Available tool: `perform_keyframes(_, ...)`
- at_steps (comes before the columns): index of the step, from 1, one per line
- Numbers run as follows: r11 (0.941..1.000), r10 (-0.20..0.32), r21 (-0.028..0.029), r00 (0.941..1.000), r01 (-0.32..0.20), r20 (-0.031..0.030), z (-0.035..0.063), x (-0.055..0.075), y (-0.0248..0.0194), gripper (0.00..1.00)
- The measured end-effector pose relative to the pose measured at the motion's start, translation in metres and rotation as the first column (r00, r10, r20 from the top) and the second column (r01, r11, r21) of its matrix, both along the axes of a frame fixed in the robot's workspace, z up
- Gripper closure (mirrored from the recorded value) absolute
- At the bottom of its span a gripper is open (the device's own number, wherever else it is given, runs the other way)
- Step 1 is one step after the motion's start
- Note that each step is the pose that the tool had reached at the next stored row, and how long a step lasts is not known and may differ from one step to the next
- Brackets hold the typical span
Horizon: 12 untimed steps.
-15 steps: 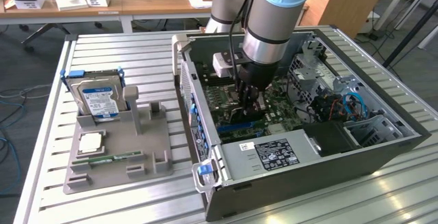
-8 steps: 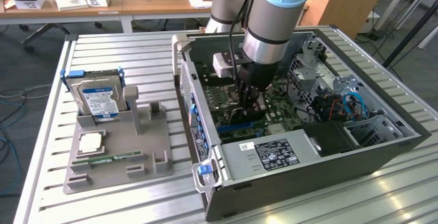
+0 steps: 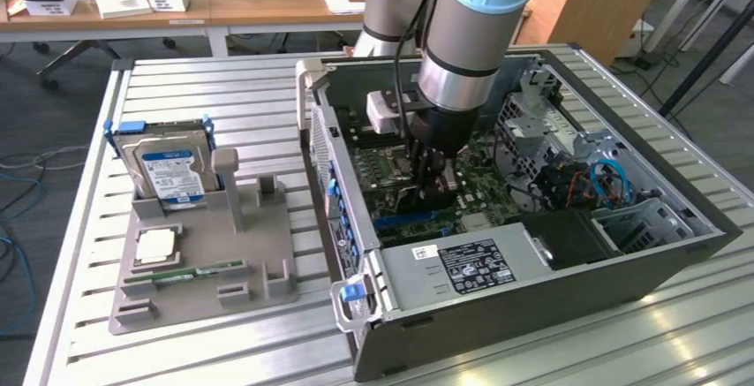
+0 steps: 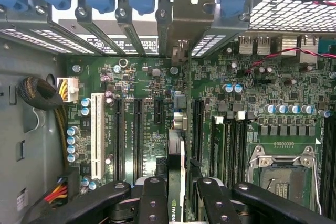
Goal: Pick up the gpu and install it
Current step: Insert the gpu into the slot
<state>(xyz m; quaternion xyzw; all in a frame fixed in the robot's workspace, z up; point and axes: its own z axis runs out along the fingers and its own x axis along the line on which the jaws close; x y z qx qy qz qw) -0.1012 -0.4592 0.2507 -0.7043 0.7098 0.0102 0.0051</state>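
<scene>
My gripper (image 3: 426, 170) reaches down into the open computer case (image 3: 659, 262), over the green motherboard (image 3: 483, 178). It is shut on the gpu (image 4: 176, 145), a thin dark card held edge-on between the two black fingers (image 4: 152, 198). The card stands upright over a black slot on the motherboard (image 4: 152, 82). Its silver bracket (image 4: 184, 19) points at the case's rear slot openings. Whether the card's edge sits in the slot I cannot tell. In the exterior view the gpu (image 3: 415, 196) is a dark sliver below the fingers.
A grey fixture (image 3: 253, 245) at the exterior view's left holds a silver hard drive (image 3: 171, 170), a square chip (image 3: 157, 246) and a green memory stick (image 3: 189, 271). In the case are a power supply (image 3: 471, 262), blue cables (image 3: 606, 183), an open processor socket (image 4: 278, 174) and a white slot (image 4: 97, 135).
</scene>
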Motion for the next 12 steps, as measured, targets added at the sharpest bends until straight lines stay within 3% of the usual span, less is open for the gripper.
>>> perform_keyframes(12,1.0,-0.002,0.0003,1.0,0.002,0.0001,-0.0002,0.0,-0.0006,0.74)
